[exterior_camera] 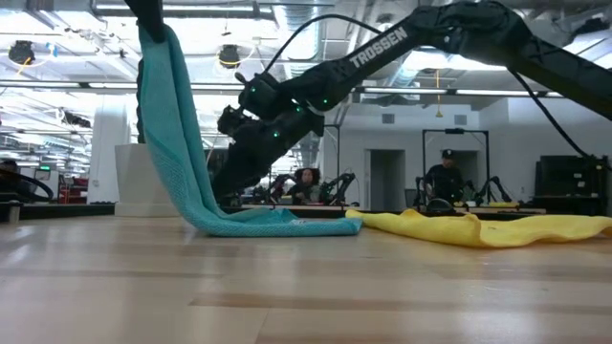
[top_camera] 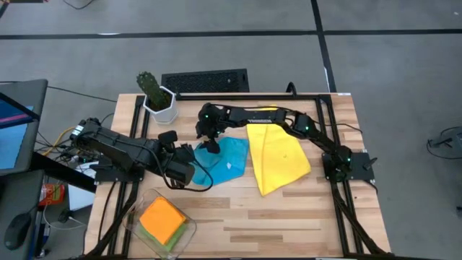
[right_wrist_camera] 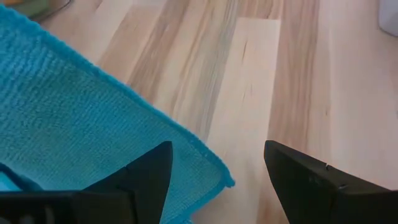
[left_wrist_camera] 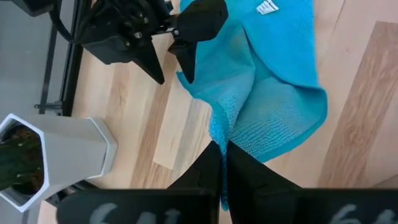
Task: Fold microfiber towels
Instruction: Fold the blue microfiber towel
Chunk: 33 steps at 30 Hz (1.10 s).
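The light blue towel [top_camera: 229,160] lies half on the wood; its left part is lifted and hangs as a tall drape [exterior_camera: 167,115] in the low view. My left gripper [left_wrist_camera: 222,163] is shut on that raised part. My right gripper [right_wrist_camera: 217,146] reaches in from the right and stands open low over the towel's far left corner [right_wrist_camera: 208,177], one finger over cloth and one over bare wood. The yellow towel [top_camera: 278,155] lies spread to the right of the blue one. An orange towel [top_camera: 162,217] sits folded on a green one at the near left. My left gripper pinches an edge of the blue towel [left_wrist_camera: 219,134] between its two shut fingers, slanting down from the table's left. The cloth hangs slack below the fingers, and its lower part [exterior_camera: 277,225] rests on the table. My right gripper: whether its fingers touch the cloth, I cannot tell.
A green cactus in a white pot [top_camera: 157,97] stands at the far left, close to both grippers. A clear container [top_camera: 137,209] at the near left holds the folded towels. Bare wood [top_camera: 289,224] fills the near side of the table. People show far back in the room.
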{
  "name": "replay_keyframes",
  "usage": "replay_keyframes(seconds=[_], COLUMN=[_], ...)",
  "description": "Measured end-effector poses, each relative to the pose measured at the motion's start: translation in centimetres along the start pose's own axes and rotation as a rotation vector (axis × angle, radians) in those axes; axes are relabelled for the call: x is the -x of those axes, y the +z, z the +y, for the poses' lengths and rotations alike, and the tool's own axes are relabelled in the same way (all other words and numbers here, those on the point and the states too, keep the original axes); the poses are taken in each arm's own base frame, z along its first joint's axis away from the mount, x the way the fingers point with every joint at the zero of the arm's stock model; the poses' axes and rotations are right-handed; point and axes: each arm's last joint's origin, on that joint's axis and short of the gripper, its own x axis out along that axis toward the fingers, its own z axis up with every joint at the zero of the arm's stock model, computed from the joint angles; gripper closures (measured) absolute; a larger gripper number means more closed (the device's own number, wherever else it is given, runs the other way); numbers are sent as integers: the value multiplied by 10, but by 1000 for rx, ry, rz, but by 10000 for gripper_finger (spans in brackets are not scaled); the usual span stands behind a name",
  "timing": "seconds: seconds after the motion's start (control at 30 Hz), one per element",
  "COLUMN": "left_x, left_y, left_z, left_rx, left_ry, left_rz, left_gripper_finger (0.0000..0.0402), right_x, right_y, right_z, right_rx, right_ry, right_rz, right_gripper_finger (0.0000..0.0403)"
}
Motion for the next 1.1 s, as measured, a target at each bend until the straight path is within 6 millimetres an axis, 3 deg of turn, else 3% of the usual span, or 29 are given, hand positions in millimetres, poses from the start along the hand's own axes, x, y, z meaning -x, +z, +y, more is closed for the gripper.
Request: replay_keyframes(seconds=[0.33,0.7,0.93,1.1], left_x=[0,0,0,0], left_y=[0,0,0,0], left_z=[0,0,0,0], left_rx=[-5,-8,10,19], left_ry=[1,1,1,1], left_rz=[0,0,1,1], left_gripper_finger=[401,401,401,401], right_x=[-10,-13,-16,-18], right_y=[-22,-29,-25,-23], right_z=[2,2,6,10], right_rx=[-12,-10,9,19], right_ry=[-1,-5,-5,-2], right_rz=[25,20,0,-6], right_gripper_finger=[123,128,193,275])
